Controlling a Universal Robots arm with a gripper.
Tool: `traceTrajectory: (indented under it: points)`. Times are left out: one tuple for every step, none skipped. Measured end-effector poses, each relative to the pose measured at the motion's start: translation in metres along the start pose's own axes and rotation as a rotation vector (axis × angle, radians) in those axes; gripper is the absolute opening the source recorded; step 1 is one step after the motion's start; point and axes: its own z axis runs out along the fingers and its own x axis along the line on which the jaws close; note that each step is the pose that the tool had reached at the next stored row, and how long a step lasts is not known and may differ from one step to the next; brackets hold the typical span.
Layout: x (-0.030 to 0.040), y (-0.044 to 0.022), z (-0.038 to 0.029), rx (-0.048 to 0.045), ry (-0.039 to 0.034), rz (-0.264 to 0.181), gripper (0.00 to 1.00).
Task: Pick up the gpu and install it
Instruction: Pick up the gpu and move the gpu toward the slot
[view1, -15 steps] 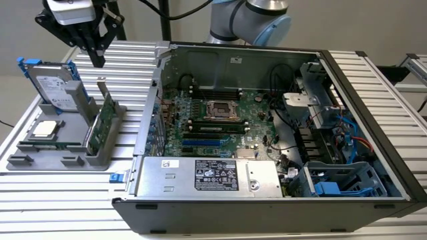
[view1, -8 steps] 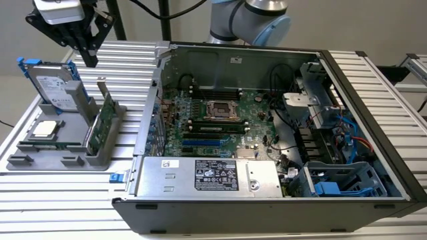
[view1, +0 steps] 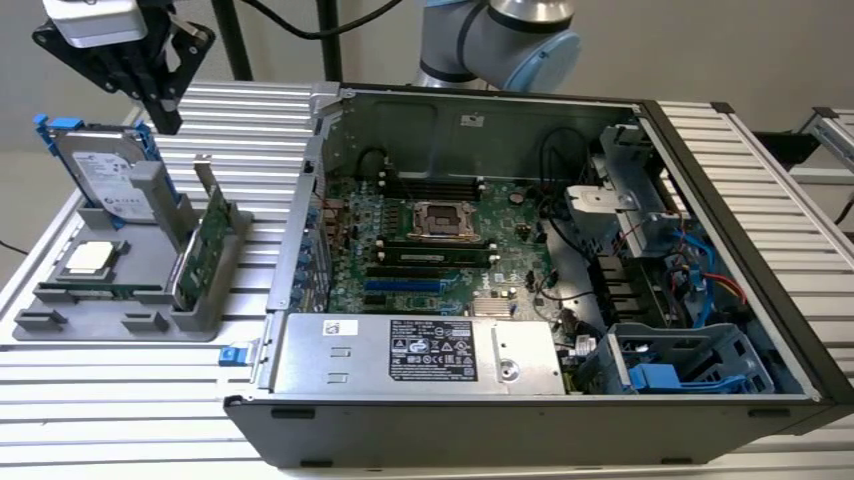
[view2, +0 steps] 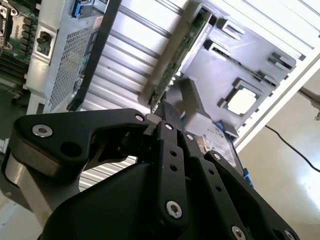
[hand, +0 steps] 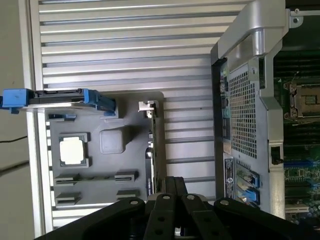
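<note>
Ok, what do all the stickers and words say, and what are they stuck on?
Nothing here can be read as words.
Black label on the power supply: print too small to read.
Small white sticker beside it: too small.
White tag on the case wall: too small.
Hard drive label: blurred.
Rear panel sticker in the first wrist view: unreadable.
The gpu: no readable print.
</note>
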Motion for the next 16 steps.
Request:
traceTrajectory:
  points:
    - [0.0016, -0.0001, 0.0, 0.0, 0.0, 0.0, 0.0]
    - [0.0034, -0.0002, -0.0001, 0.0, 0.0, 0.0, 0.0]
    - [0.0047, -0.0004, -0.0001, 0.0, 0.0, 0.0, 0.0]
    - [0.0064, -0.0005, -0.0001, 0.0, 0.0, 0.0, 0.0]
    - [0.0078, -0.0006, -0.0002, 0.0, 0.0, 0.0, 0.0]
    - [0.0091, -0.0007, -0.0002, 0.0, 0.0, 0.0, 0.0]
    - [0.0104, -0.0007, -0.0002, 0.0, 0.0, 0.0, 0.0]
    - [0.0115, -0.0008, -0.0003, 0.0, 0.0, 0.0, 0.0]
    - [0.0125, -0.0009, -0.0003, 0.0, 0.0, 0.0, 0.0]
    - [0.0136, -0.001, -0.0003, 0.0, 0.0, 0.0, 0.0]
    - [0.0147, -0.001, -0.0003, 0.0, 0.0, 0.0, 0.0]
    - [0.0158, -0.0011, -0.0004, 0.0, 0.0001, 0.0, 0.0]
    - [0.0172, -0.0012, -0.0004, 0.0, 0.0, 0.0, 0.0]
    - [0.0183, -0.0013, -0.0004, 0.0, 0.0, 0.0, 0.0]
    - [0.0192, -0.0014, -0.0005, 0.0, 0.0, 0.0, 0.0]
    - [0.0203, -0.0014, -0.0005, 0.0, 0.0, 0.0, 0.0]
